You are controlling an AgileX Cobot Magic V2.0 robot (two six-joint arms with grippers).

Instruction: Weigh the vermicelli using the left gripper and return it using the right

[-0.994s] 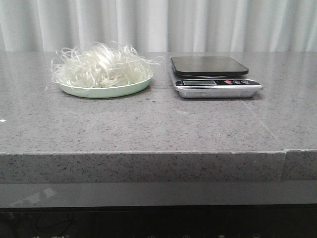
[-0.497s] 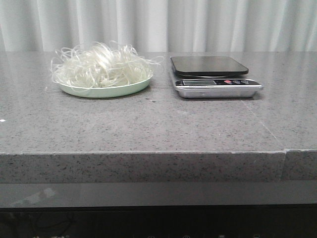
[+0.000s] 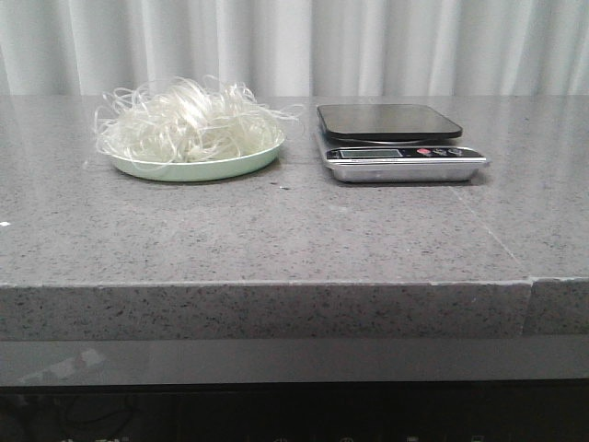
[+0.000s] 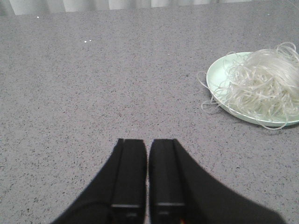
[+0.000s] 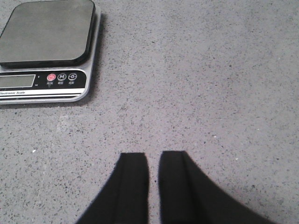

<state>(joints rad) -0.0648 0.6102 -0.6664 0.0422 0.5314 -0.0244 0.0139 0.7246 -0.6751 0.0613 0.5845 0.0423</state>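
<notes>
The vermicelli [image 3: 184, 122], a fluffy bundle of translucent white strands, lies on a pale green plate [image 3: 198, 168] at the left of the grey stone counter. It also shows in the left wrist view [image 4: 264, 88], on the plate [image 4: 216, 78]. A digital scale [image 3: 391, 140] with a dark platform stands to the right of the plate, and shows in the right wrist view [image 5: 46, 46]. My left gripper [image 4: 147, 142] is shut and empty above bare counter, well short of the plate. My right gripper [image 5: 153, 156] is shut and empty, short of the scale. Neither gripper shows in the front view.
The grey speckled counter [image 3: 294, 230] has a front edge near me and a seam at the right [image 3: 531, 279]. A white curtain [image 3: 294, 46] hangs behind the counter.
</notes>
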